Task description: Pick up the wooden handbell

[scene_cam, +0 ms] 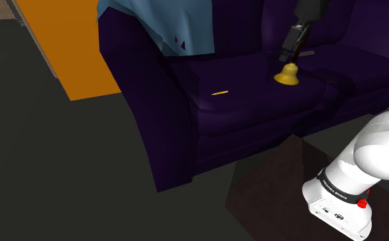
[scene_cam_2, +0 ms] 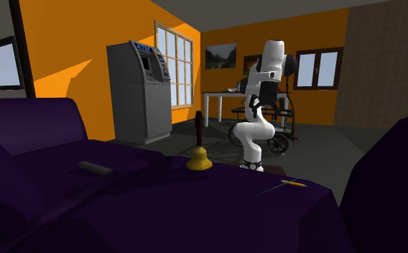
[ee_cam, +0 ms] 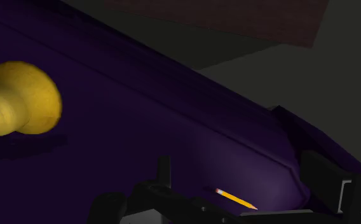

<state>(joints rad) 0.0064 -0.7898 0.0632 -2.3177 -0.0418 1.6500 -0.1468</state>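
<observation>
The handbell (scene_cam: 286, 75) stands upright on the purple sofa seat (scene_cam: 248, 96), a golden bell body with a slim dark handle (scene_cam_2: 199, 128) pointing up. My black gripper (scene_cam: 290, 51) hangs just over the bell in the shoulder view, coming down from the upper right. Along the gripper, the bell (ee_cam: 20, 98) lies off to one side, outside the fingers. The gripper (ee_cam: 236, 160) is open, with sofa cushion and the yellow pencil on it seen between its fingers.
A yellow pencil (scene_cam: 219, 92) lies on the seat toward the sofa's front edge. A grey remote (scene_cam_2: 95, 167) rests behind the bell. Blue cloth (scene_cam: 166, 24) drapes over the backrest. An ATM (scene_cam_2: 138, 90) stands against the orange wall.
</observation>
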